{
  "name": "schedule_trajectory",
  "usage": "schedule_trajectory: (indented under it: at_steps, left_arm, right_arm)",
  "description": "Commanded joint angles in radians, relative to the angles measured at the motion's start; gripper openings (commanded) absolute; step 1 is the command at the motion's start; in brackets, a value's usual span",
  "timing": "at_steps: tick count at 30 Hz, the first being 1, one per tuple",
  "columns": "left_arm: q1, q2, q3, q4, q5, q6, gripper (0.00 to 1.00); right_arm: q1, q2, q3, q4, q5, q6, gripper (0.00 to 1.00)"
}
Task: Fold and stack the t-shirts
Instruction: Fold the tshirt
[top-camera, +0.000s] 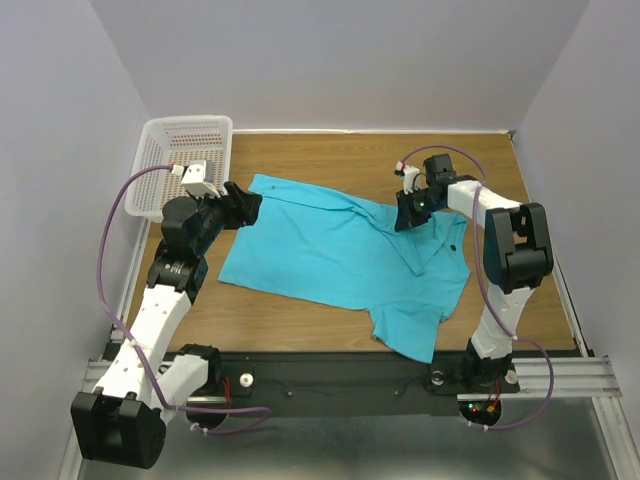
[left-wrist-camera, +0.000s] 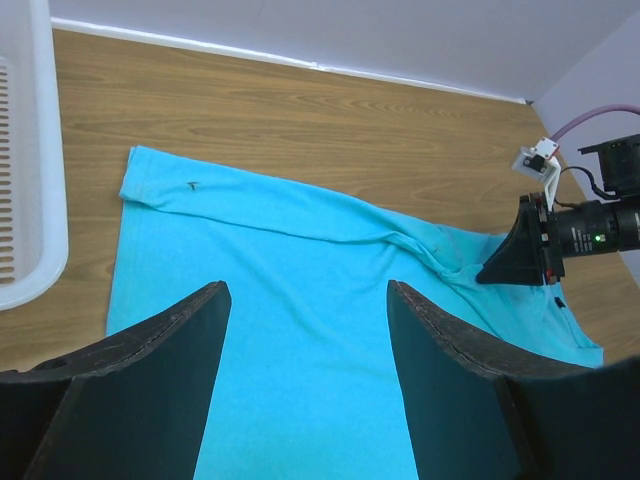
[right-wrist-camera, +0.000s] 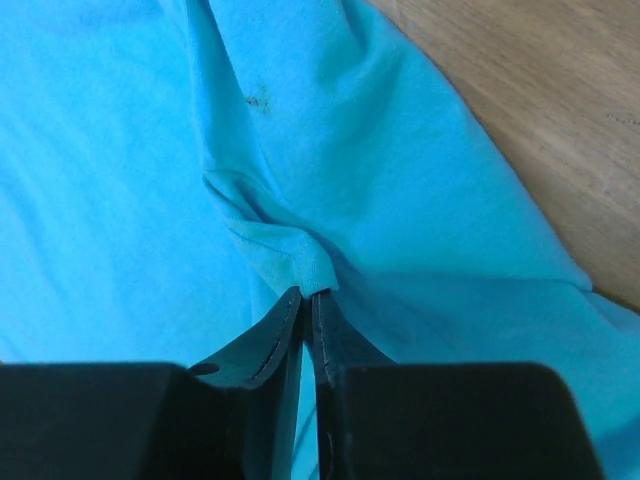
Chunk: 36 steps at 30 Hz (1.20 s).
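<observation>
Right wrist, right fingers (right-wrist-camera: 335, 345) pinching t-shirt (right-wrist-camera: 120, 150) fold

Left fingers (left-wrist-camera: 150, 385) spread wide, right fingers (right-wrist-camera: 262, 348) pinched nearly together

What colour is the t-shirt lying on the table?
Plain turquoise blue, no print; the t-shirt shows best in the top external view.

plain turquoise-blue soft cloth t-shirt (top-camera: 320, 255) | lies mostly flat, creased, across my wooden table (top-camera: 300, 322) | raised fold in its right half pinched in my right tool (right-wrist-camera: 309, 297)
</observation>
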<state>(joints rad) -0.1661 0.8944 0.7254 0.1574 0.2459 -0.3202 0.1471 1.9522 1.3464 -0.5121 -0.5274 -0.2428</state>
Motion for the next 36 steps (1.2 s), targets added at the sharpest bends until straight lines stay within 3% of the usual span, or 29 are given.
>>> schedule_trajectory:
  at_steps: [1, 7, 19, 26, 30, 36]
  left_arm:
    - [0.004, -0.028, -0.018, 0.047, 0.021, -0.01, 0.75]
    - [0.005, -0.023, -0.024, 0.059, 0.03, -0.019, 0.75]
    - [0.004, 0.006, -0.041, 0.077, 0.065, -0.04, 0.75]
    - [0.004, 0.069, -0.049, 0.08, 0.072, -0.063, 0.75]
    - [0.002, 0.158, -0.029, 0.091, 0.058, -0.085, 0.75]
    - [-0.01, 0.449, 0.135, 0.035, -0.039, -0.08, 0.66]
  right_arm:
    - [0.009, -0.082, -0.012, 0.0, -0.003, -0.021, 0.1]
    - [0.046, -0.128, -0.033, -0.042, -0.042, -0.078, 0.03]
    - [0.164, -0.153, -0.073, -0.12, -0.063, -0.242, 0.01]
    - [0.166, -0.165, -0.078, -0.177, -0.048, -0.332, 0.01]
    - [0.164, -0.148, -0.059, -0.174, 0.001, -0.32, 0.01]
    - [0.164, -0.125, -0.024, -0.166, 0.0, -0.285, 0.0]
